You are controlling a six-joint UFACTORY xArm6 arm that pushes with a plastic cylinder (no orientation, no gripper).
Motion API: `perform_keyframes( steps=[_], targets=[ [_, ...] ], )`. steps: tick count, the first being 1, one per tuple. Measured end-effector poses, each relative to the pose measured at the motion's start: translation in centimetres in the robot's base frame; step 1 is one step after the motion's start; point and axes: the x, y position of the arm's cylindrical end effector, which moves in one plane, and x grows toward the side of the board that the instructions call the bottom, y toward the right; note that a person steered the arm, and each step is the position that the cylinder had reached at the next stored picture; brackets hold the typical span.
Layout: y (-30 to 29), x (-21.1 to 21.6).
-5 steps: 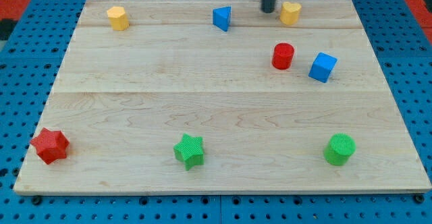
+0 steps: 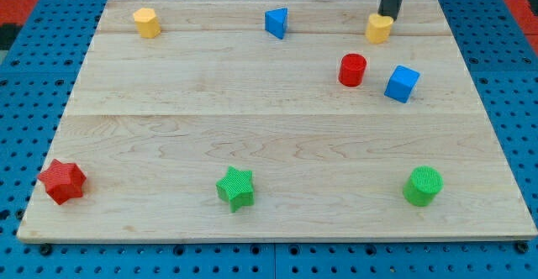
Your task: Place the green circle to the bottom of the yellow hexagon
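The green circle [image 2: 422, 186] stands near the board's bottom right. Two yellow blocks are at the view's top: one at the top left [image 2: 146, 22] and one at the top right [image 2: 379, 28]; I cannot tell for certain which is the hexagon. My tip [image 2: 390, 15] is at the top right, touching or just above the upper right edge of the right yellow block. It is far from the green circle, which lies well below it.
A red cylinder [image 2: 352, 69] and a blue cube [image 2: 402, 83] sit just below the right yellow block. A blue triangle [image 2: 276, 22] is at top centre, a green star [image 2: 235, 187] at bottom centre, and a red star [image 2: 62, 181] at bottom left.
My tip has moved from the left of the right yellow block to its upper right. That yellow block has shifted a little right and down.
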Motion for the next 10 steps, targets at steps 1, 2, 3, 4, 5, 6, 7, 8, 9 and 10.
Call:
perform_keyframes(
  steps=[1, 2, 3, 4, 5, 6, 7, 8, 9, 10],
  targets=[
    [9.2, -0.7],
    [15.9, -0.9],
    [15.9, 1.3],
    [15.9, 2.3],
    [15.9, 3.1],
    [15.9, 3.7],
    [15.9, 4.1],
    [15.9, 4.3],
    [13.7, 5.2],
    [15.1, 6.5]
  ],
)
